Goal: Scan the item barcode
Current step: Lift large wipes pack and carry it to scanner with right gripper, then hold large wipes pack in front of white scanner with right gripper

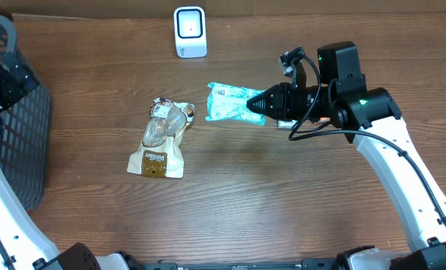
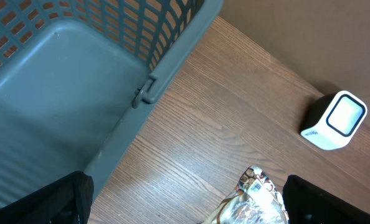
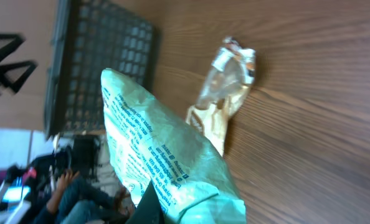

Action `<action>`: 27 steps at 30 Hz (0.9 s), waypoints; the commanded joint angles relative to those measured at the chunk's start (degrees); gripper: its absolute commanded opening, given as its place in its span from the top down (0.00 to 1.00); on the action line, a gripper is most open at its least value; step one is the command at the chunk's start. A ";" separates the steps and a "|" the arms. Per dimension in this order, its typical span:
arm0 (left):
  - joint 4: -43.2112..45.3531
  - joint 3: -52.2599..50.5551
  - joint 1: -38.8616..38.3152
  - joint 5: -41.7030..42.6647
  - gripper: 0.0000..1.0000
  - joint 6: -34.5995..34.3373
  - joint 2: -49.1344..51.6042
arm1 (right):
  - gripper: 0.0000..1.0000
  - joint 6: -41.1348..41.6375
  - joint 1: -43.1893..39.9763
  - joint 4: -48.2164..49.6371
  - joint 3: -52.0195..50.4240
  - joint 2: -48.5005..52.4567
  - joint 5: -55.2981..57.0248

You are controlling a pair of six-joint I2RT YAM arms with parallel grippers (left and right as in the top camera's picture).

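Observation:
A pale green printed packet [image 1: 227,101] hangs above the table, and my right gripper [image 1: 259,103] is shut on its right end. In the right wrist view the packet [image 3: 163,155] fills the lower middle, with one dark finger [image 3: 151,205] against it. The white barcode scanner [image 1: 190,31] stands at the back edge, apart from the packet, and also shows in the left wrist view [image 2: 334,121]. My left gripper [image 2: 191,214] is open with nothing between its fingers, hovering by the basket's rim.
A dark grey mesh basket [image 1: 16,142] stands at the table's left edge. A brown and gold snack bag [image 1: 161,139] lies flat on the wood left of centre; its top end [image 2: 253,199] shows between the left fingers.

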 commanded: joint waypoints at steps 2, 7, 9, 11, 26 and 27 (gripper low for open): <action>0.20 0.20 -0.11 -0.20 0.01 1.11 -0.20 | 0.96 2.40 0.96 -5.99 9.84 0.61 10.01; 0.20 0.20 -0.11 -0.20 0.00 1.11 -0.20 | 0.96 -1.18 5.33 -19.71 34.77 12.09 24.46; 0.20 0.20 -0.11 -0.20 0.00 1.11 -0.20 | 0.96 -3.23 7.96 -26.16 50.84 21.24 32.17; 0.17 0.20 -0.11 -0.20 0.00 1.11 -0.20 | 0.96 -5.57 9.75 -27.56 60.30 27.28 38.49; 0.20 0.20 -0.11 -0.20 0.00 1.11 -0.20 | 0.96 -59.19 19.43 18.40 65.02 55.80 78.47; 0.20 0.20 -0.11 -0.20 0.00 1.11 -0.20 | 0.96 -64.83 19.78 22.05 65.00 57.88 78.55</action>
